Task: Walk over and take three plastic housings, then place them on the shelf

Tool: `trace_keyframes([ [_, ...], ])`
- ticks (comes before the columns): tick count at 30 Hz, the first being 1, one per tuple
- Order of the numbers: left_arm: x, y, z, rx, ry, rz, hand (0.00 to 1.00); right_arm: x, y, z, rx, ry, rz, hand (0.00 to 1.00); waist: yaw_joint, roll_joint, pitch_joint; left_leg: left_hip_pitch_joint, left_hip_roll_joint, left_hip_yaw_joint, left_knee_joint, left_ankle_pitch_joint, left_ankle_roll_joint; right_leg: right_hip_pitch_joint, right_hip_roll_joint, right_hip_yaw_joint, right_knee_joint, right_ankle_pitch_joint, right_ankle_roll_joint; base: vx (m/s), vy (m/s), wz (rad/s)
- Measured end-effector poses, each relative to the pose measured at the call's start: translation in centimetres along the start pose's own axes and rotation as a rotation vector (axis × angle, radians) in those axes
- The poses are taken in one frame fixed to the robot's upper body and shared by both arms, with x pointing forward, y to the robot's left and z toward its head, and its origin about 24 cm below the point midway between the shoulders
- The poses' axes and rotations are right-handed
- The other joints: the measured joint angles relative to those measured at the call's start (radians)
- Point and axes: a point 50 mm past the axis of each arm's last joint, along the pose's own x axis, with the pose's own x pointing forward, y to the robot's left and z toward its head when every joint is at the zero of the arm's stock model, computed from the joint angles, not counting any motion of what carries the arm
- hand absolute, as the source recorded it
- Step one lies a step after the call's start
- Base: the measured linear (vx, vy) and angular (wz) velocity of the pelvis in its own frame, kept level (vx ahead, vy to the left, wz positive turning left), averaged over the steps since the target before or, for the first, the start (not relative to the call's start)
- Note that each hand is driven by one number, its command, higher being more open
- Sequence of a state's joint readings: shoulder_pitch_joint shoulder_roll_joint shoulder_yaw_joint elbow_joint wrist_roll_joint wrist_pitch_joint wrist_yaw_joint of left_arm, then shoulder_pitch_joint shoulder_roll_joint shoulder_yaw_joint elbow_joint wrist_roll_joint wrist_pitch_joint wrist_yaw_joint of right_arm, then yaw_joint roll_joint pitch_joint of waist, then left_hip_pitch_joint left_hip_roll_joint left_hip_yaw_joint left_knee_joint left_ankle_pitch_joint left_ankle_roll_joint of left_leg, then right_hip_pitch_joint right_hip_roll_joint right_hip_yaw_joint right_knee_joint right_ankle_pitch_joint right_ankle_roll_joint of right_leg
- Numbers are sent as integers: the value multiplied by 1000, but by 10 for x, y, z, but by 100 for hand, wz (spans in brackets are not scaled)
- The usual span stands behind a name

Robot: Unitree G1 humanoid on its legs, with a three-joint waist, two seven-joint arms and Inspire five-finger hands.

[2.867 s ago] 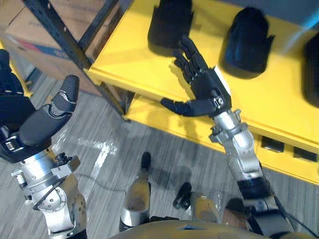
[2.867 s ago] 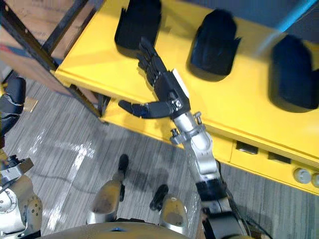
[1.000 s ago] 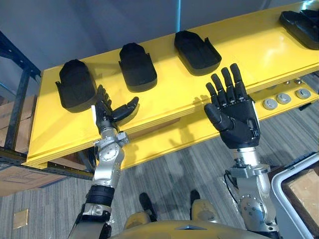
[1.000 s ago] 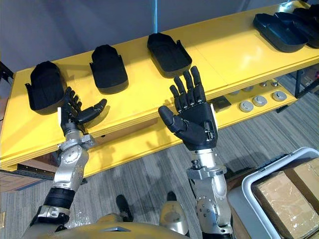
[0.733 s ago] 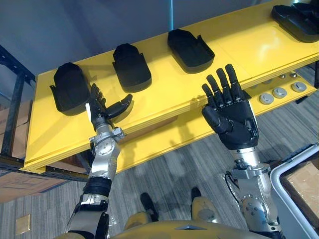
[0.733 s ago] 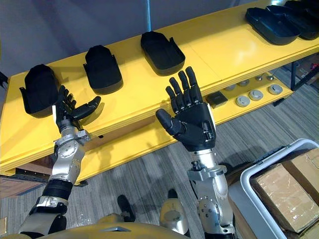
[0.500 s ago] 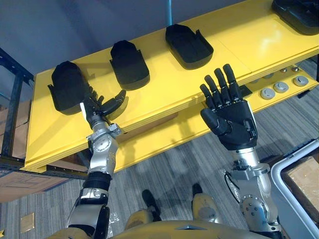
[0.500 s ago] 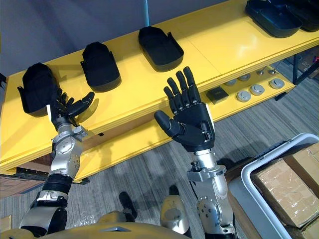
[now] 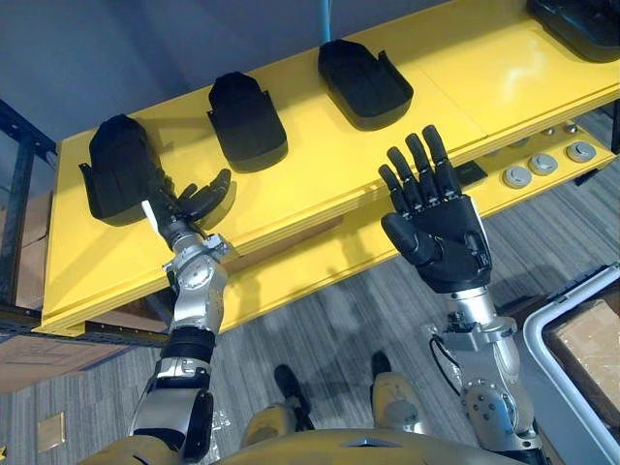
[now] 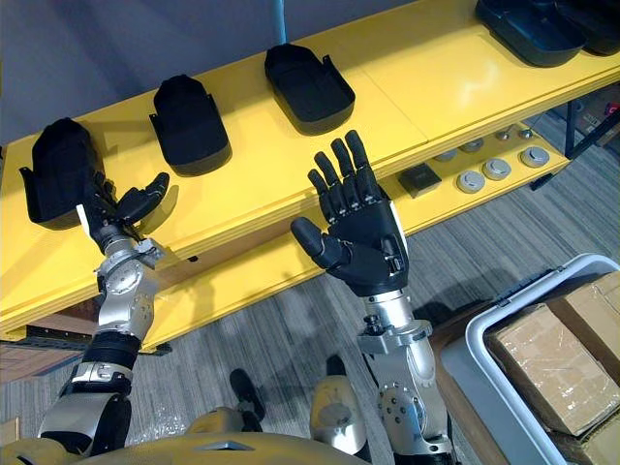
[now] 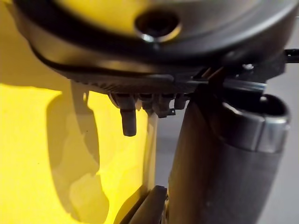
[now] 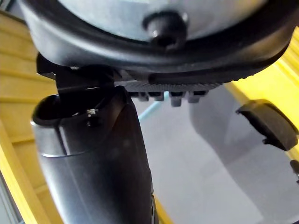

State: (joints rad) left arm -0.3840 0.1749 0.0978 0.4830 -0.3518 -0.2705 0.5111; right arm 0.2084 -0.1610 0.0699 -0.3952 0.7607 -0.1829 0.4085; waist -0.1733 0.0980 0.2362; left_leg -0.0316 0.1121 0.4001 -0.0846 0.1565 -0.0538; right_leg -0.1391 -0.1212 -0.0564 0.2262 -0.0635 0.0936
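Note:
Three black plastic housings lie in a row on the yellow shelf [image 9: 320, 155]: a left housing [image 9: 118, 167], a middle housing [image 9: 246, 119] and a right housing [image 9: 363, 82]. My left hand [image 9: 190, 204] is open over the shelf, its fingers at the left housing's near right corner; I cannot tell whether they touch it. My right hand [image 9: 438, 221] is raised in front of the shelf's edge, open and holding nothing. The right wrist view shows one housing [image 12: 268, 124] on the yellow surface past the hand.
More black housings are stacked at the shelf's far right end [image 9: 579, 19]. Round grey knobs [image 9: 544, 165] sit on the lower yellow ledge. A grey bin [image 10: 484, 341] holding cardboard boxes [image 10: 554, 360] stands at the lower right. A dark rack post [image 9: 21, 194] rises at the left.
My left hand has come down and out over the shelf, up to the left housing's corner. The right hand has stayed raised and open. The view has shifted slightly.

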Motion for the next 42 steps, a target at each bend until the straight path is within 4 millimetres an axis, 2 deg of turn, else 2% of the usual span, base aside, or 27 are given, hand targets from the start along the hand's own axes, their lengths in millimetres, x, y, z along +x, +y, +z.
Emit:
trace_keyframes([
  [19, 0, 0, -2, 3, 3, -16, 100, 2, 3, -2, 3, 3, 13, 100, -6, -1, 1, 6, -2, -18, 0, 3, 2, 21, -1, -21, -10, -2, -1, 2, -1, 2],
  [25, -5, 6, -6, -7, 17, -33, 100, -2, 1, -2, -50, 18, -8, 100, -13, -1, -2, 32, -1, -15, 0, -2, -2, 63, 1, -21, -49, 9, 6, 16, 6, -1],
  [29, -35, 11, 3, -78, -36, -104, 100, -5, -5, 2, -190, 44, -59, 100, -9, -1, -12, 42, 1, -7, 0, -13, -4, 94, 5, -20, -98, 31, 8, 61, 15, -5],
  [32, -57, 11, 24, -98, -129, -208, 100, -6, -11, 5, -320, 60, -111, 100, 13, -2, -36, 45, 1, -17, 0, -13, -4, 116, 7, -31, -118, 39, 7, 60, 5, 11],
  [36, -76, 20, 52, -88, -311, -230, 100, -9, -18, 1, -485, 110, -190, 100, 38, 0, -88, 62, 2, -46, -1, -17, -8, 162, 7, -61, -144, 39, 7, 32, 2, 19],
  [39, -86, 29, 63, -47, -422, -221, 100, -16, -30, -3, -451, 131, -287, 100, 62, 0, -116, 66, 2, -65, -4, -19, -10, 182, 7, -81, -160, 37, 7, -17, 15, 21],
  [42, -94, 50, 66, -10, -460, -151, 100, -29, -46, -7, -356, 125, -439, 100, 78, 2, -130, 74, 3, -79, -4, -28, -18, 204, 6, -99, -178, 31, 7, -54, 19, 14],
])
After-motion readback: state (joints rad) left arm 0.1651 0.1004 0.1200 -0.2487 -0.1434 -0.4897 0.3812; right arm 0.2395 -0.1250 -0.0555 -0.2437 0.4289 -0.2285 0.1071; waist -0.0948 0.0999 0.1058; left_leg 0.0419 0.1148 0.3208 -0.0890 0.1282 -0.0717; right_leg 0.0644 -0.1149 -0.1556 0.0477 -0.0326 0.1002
